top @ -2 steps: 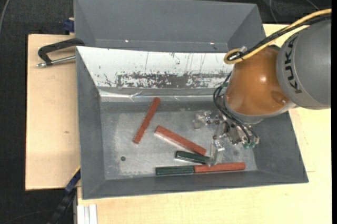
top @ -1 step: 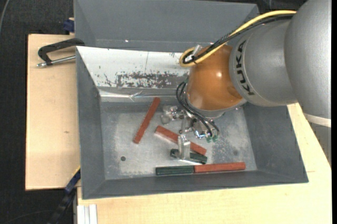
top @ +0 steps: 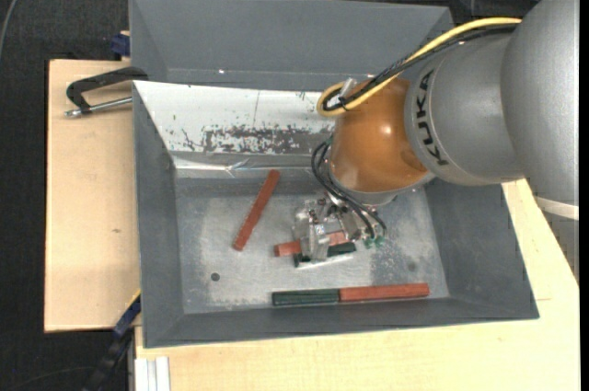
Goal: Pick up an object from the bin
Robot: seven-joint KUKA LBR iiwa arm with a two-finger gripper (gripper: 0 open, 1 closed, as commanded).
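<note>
"KUKA" reads in black letters on the grey arm, next to its orange cover. The bin holds only a few things. The tool is low over the middle of the floor, a little right of centre. I cannot tell whether it is open or closed. A small red piece lies on the floor at the tool's left side, touching it or just beside it. A red-brown stick lies tilted further left, apart from the tool. Along the near wall a green bar and a red bar lie end to end. A dark speck sits near the left corner. The floor's left part and the strip below the far wall are open, and the arm covers part of the right side.
</note>
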